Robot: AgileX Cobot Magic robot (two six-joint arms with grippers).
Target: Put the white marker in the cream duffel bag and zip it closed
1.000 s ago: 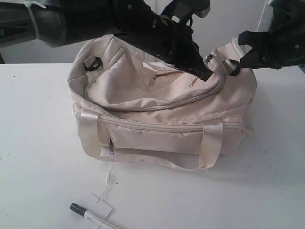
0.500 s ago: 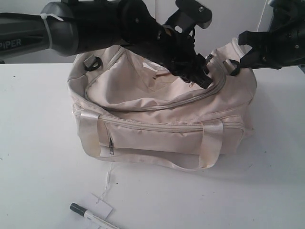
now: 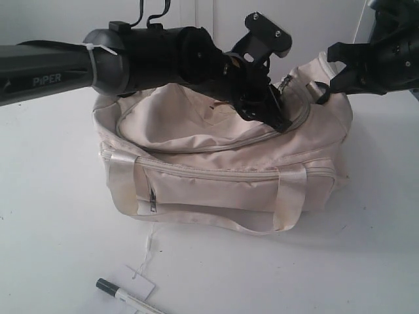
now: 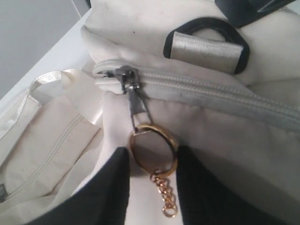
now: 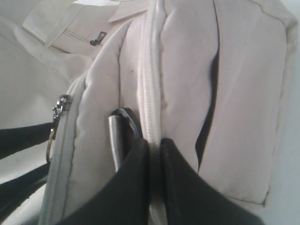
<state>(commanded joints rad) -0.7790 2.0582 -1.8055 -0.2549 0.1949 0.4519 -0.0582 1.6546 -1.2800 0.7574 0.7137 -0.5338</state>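
While my right gripper (image 5: 151, 154) pinches the cream duffel bag (image 3: 222, 176) end seam, I'd close the left gripper's (image 4: 152, 161) apart jaws on the gold ring (image 4: 153, 149); white marker (image 3: 127, 297) lies outside on the table (image 3: 52, 216).

A plain white table (image 3: 52, 196) filled the foreground, w/ soft shadows on it. Behind it stood a pale grey-white wall (image 3: 314, 26). Light was even, approx. from above.

Right claw (image 5: 154, 161) pinched on a piped seam of the cream duffel bag (image 5: 187, 70).
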